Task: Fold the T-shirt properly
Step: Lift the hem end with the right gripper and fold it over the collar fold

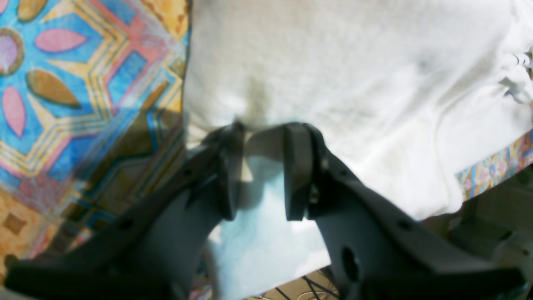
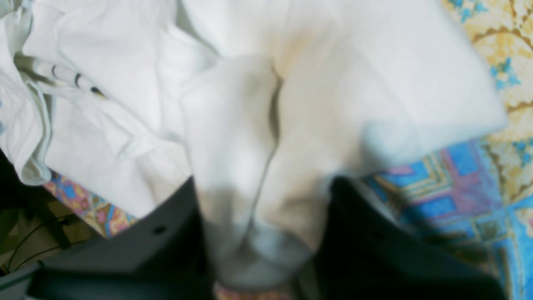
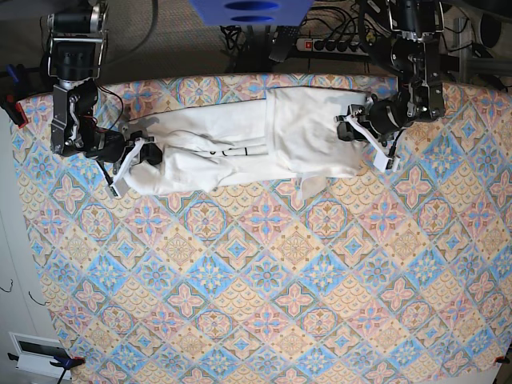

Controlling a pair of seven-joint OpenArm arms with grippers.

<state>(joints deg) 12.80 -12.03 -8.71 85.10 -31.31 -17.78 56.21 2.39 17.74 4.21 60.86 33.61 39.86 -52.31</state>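
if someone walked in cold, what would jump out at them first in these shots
First, the loud patterned tablecloth covering the whole table, all blue, pink and orange tiles. Next, the white T-shirt stretched in a long band across the far side, a small dark marking showing. Finally, an arm at each end: the right gripper has a bunch of cloth between its fingers, and the left gripper sits at the shirt's other edge.

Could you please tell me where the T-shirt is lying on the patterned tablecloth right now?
In the base view the T-shirt lies stretched sideways near the tablecloth's far edge, between the right claw and left claw.
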